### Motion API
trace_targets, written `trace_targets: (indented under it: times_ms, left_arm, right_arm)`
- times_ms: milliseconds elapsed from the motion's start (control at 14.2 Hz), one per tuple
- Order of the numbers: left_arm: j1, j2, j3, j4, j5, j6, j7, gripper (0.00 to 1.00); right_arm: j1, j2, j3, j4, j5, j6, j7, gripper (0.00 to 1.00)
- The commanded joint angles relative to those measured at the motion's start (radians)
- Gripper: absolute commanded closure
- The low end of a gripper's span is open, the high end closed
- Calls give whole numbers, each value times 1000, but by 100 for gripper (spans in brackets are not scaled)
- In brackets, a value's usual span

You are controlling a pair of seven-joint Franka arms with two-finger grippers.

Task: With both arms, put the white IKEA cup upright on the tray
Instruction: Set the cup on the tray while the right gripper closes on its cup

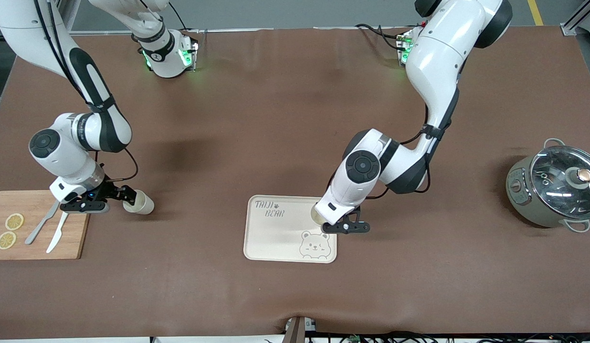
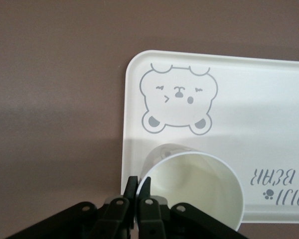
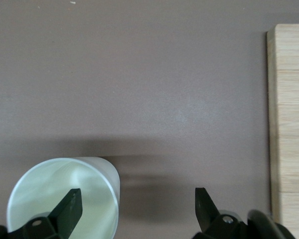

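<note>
Front view: left end effector [image 1: 340, 225] low over the tray [image 1: 271, 243], at the tray's edge toward the left arm's end of the table, between the lettering and the bear face. Fingers pinched shut on the rim of the white cup [image 2: 199, 191], one finger inside, one outside. Cup mouth up, over the tray surface just inside that edge. Can't tell whether the base is fully down or just above the tray.

Right end effector [image 1: 123, 195] well apart from the tray, toward the right arm's end of the table. Jaws wide open, gripping nothing, low at the mouth of a second cup [image 1: 140, 202] standing upright on the table. One finger reads as just inside that mouth in the right wrist view. Wooden cutting board [image 1: 37, 238] just beside it, farther again from the tray. Lidded pot [image 1: 552, 190] well apart from the tray toward the left arm's end, not involved.

Step in hand, judged: setting down and letting go of the cup on the tray.
- Lower straight until the base sits flat; no sideways drag, as the cup is close to the tray's raised edge.
- Open slowly, since a thin rim pinch can tip a light cup on release.
- Lift straight up so the inner finger clears the wall without hooking it.
- Risk: cup knocked over or nudged off the tray edge.
</note>
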Motion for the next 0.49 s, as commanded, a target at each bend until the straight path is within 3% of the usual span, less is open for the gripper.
trace_targets:
  times_ms: [0,424]
  left_arm:
    - [-10,27,3,30,5,27,-25,100]
    - [-11,41,5,22,-34,58,-24,100]
  right_arm:
    - [-9,9,7,-10,-19,31,22,0]
    - [-9,21,8,-10,-19,42,22,0]
